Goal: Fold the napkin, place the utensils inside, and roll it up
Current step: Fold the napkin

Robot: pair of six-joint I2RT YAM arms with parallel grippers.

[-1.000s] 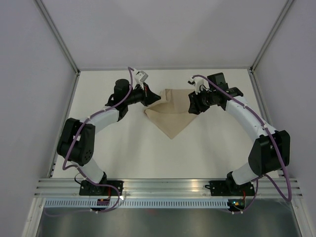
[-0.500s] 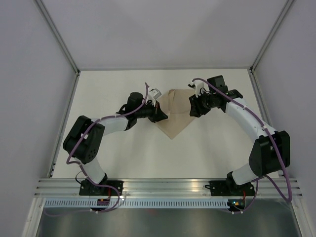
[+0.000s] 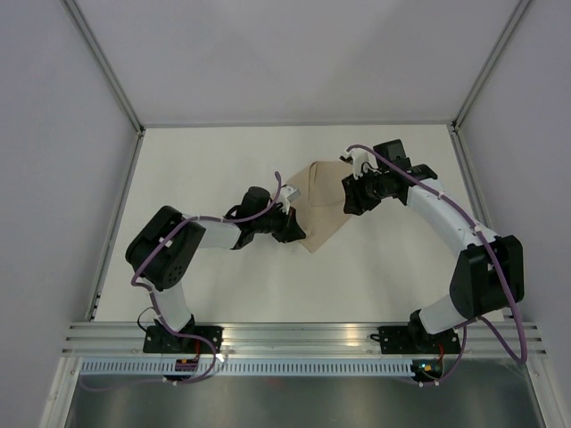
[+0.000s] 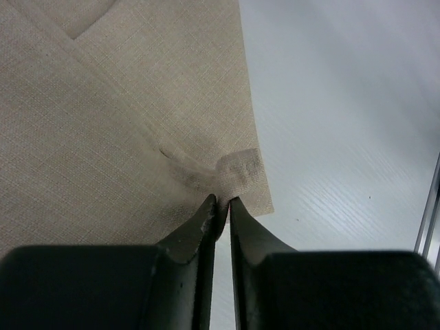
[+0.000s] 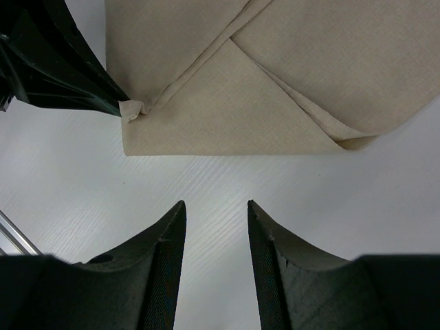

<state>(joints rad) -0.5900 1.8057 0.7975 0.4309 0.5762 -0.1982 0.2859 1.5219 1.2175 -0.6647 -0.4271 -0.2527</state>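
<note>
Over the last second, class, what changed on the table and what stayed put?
The left claw moved down toward the near side, lowering a corner of the napkin into a fold; that corner is still between its tips. The right claw stayed open at the napkin's right edge.

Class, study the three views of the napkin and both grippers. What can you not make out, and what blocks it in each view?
- Left wrist view: whether the left gripper pinches the napkin; its own fingers cover the corner.
- Top view: how the right gripper holds its jaws; the wrist covers them.
- Right wrist view: the napkin's far side, cut off by the top edge.
- All views: the layers under the fold, hidden by the top layer.
</note>
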